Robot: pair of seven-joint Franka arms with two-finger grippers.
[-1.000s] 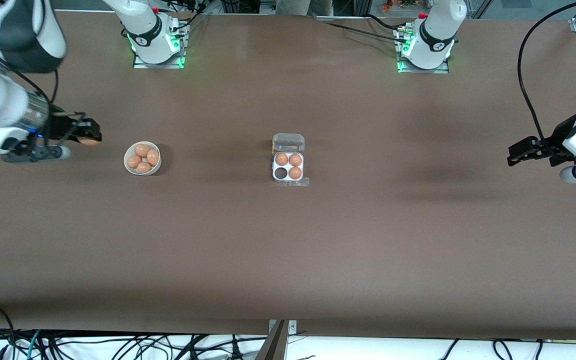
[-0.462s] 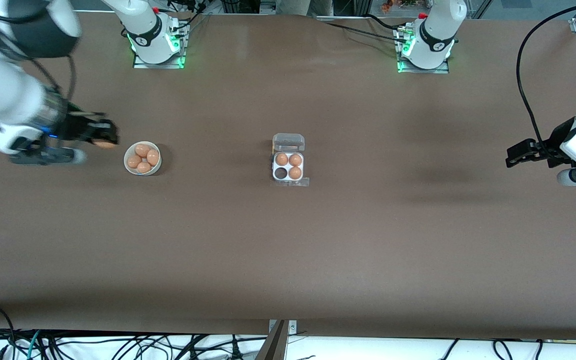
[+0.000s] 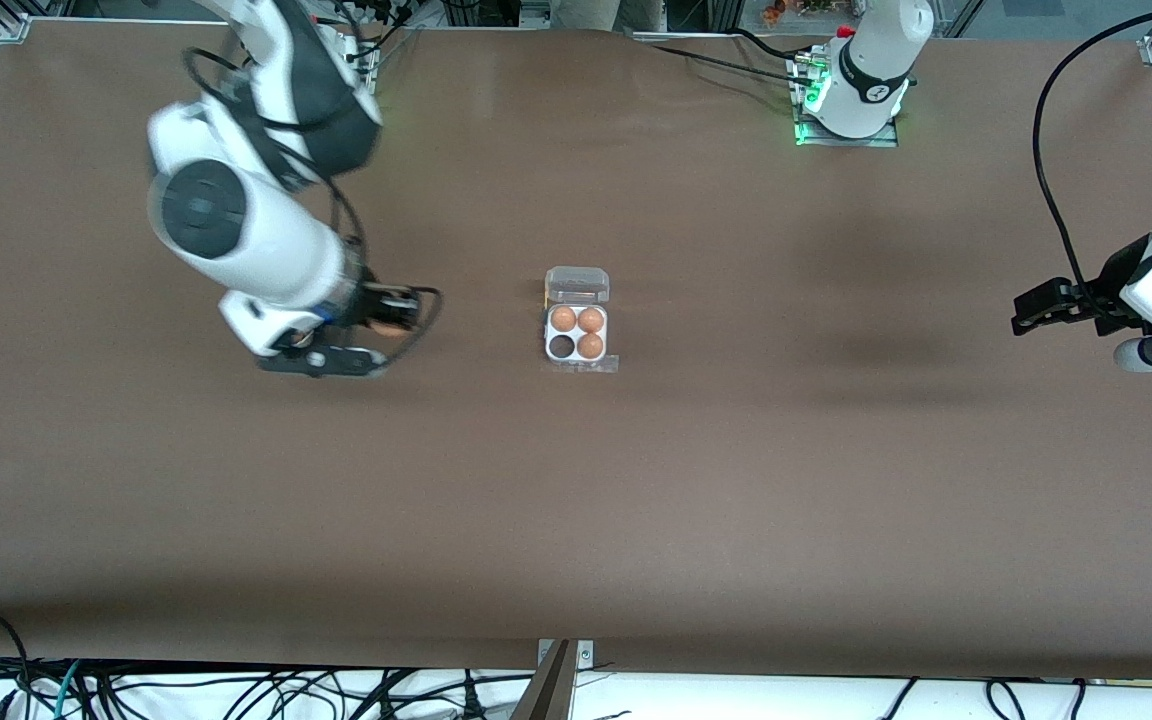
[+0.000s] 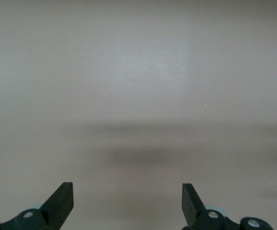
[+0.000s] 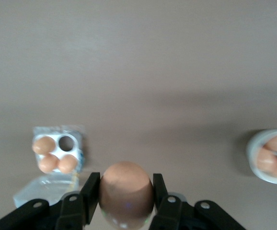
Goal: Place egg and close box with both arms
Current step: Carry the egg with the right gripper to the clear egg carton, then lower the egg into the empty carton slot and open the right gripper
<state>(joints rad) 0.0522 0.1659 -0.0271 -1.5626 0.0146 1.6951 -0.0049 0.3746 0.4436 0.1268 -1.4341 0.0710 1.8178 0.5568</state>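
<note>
Brown table (image 3: 736, 480) — right gripper (image 5: 125, 203) grips egg (image 5: 126, 190).

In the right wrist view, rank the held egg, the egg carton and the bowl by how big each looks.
1. Egg carton.
2. Egg between the right gripper's fingers: it looks so large only because it is close to the camera.
3. Bowl, cut off by the frame, so unsure against the egg.
</note>
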